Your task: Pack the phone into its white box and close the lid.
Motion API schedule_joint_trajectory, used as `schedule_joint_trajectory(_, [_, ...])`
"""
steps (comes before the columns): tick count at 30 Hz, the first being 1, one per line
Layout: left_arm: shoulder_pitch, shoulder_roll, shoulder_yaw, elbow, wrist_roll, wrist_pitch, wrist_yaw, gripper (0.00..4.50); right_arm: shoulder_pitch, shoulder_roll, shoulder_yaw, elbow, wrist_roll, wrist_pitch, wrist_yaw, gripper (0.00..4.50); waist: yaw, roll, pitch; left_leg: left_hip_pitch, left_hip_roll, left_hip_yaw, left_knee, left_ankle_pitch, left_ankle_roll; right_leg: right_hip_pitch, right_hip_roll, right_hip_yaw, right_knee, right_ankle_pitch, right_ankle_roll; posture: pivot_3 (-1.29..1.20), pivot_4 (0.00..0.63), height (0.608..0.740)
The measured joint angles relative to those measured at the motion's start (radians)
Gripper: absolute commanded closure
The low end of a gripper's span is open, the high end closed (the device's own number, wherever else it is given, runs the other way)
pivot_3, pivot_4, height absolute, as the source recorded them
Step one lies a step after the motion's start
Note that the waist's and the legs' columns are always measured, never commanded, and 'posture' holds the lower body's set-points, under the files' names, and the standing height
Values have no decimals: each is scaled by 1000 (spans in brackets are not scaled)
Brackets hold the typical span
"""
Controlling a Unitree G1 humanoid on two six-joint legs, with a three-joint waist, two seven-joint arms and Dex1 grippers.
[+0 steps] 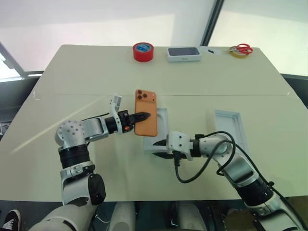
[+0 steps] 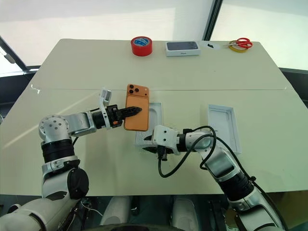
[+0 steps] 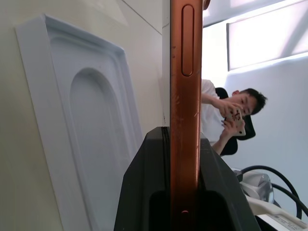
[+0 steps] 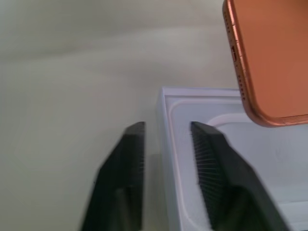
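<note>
Phone poised above the tray, ready to go in.

From the head view, the left gripper (image 1: pixel 139 117) pinches the orange phone (image 1: pixel 146 113) flat over the white tray (image 1: pixel 160 126), apparently to lower it in. The lid (image 1: pixel 231 126) lies well apart to the right. In the right wrist view, the right gripper (image 4: pixel 166 144) straddles the tray's wall, fingers spread, probably letting go of it.

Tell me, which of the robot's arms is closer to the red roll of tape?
Left. Its fingers, gripping the orange phone, sit nearer the tape; the right fingers straddle the white tray's near wall, farther back.
</note>
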Motion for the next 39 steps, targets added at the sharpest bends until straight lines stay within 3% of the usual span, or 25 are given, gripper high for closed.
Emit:
schedule_joint_trajectory(1, [0,0,1,0,0,1,0,4500,5,-4,-11,-13,13,9,4,892,0,0,0,0,0,0,0,0,0,0,0,0,0,0,0,0,150,740])
schedule_joint_trajectory(5, [12,-3,10,-3,-4,25,7,4500,44,-90,-161,-120,165,102,40,892,4,0,0,0,0,0,1,0,0,1,-1,0,-1,0,0,0,150,740])
schedule_joint_trajectory(9, [68,-45,-4,-11,-3,3,9,4500,93,-177,-229,-64,188,83,69,892,2,-1,0,0,0,0,1,0,0,1,-1,-1,-1,0,0,0,150,740])
schedule_joint_trajectory(13, [110,-109,-38,-37,3,-21,30,4500,34,-152,-274,86,180,70,5,892,-1,0,0,0,1,1,1,0,0,0,0,0,0,1,-1,0,150,740])
schedule_joint_trajectory(28, [151,-117,-95,-86,21,-124,59,4500,12,-135,-278,97,183,19,-8,892,2,0,0,0,0,0,2,0,1,1,0,-1,0,1,-1,0,150,740])
schedule_joint_trajectory(36, [84,-135,-78,-51,-7,-90,91,716,11,-120,-252,97,173,6,-13,813,2,0,0,0,0,0,2,0,1,2,0,-1,0,1,-1,0,150,740])
schedule_joint_trajectory(39, [72,-112,-89,-76,-12,-38,100,716,12,-120,-252,97,162,0,-16,813,-2,0,0,2,1,0,1,0,1,2,0,-1,0,1,-1,0,150,740])
